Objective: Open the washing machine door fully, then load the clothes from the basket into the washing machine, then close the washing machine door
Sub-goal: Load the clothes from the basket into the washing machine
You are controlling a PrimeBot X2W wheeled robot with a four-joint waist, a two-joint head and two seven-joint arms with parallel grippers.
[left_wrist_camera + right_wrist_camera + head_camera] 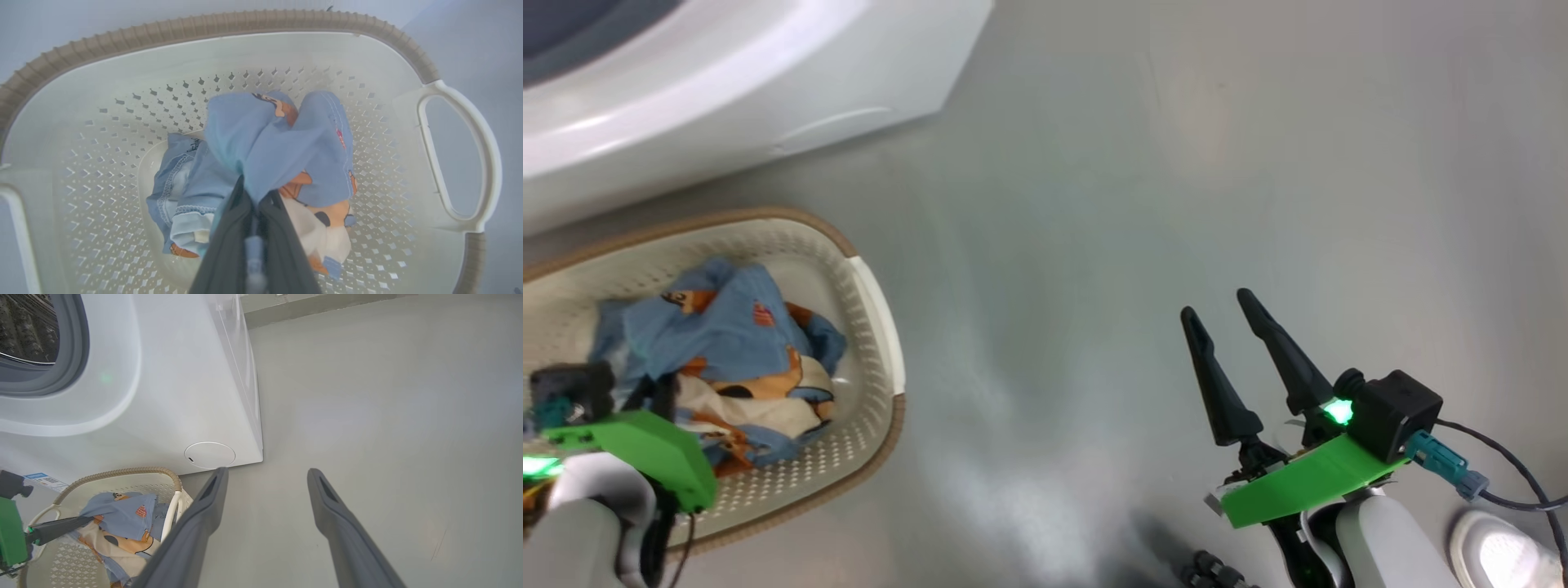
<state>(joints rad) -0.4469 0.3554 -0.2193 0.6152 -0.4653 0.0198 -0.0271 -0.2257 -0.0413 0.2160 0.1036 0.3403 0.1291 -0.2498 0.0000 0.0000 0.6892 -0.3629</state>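
washer (184, 396): white front-loader on grey floor (367, 396); opening uncovered, steel drum (24, 330) showing inside grey gasket (71, 355); round flap (209, 455) low on front, blue sticker (41, 481) further along.
basket (858, 384): cream, perforated, brown woven-look rim, white side handles; upright on floor, just before washer's front, near flap.
clothes (278, 151): crumpled heap in basket bottom; blue fabric with orange and white print; top fold pinched between closed fingers of left gripper (256, 192).

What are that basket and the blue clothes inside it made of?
The basket: apparently moulded plastic, cream and matte, judging by its regular punched holes; the brown rim looks like ribbed plastic imitating weave. The clothes: soft printed fabric, shown by crumpled folds and stitched hems.
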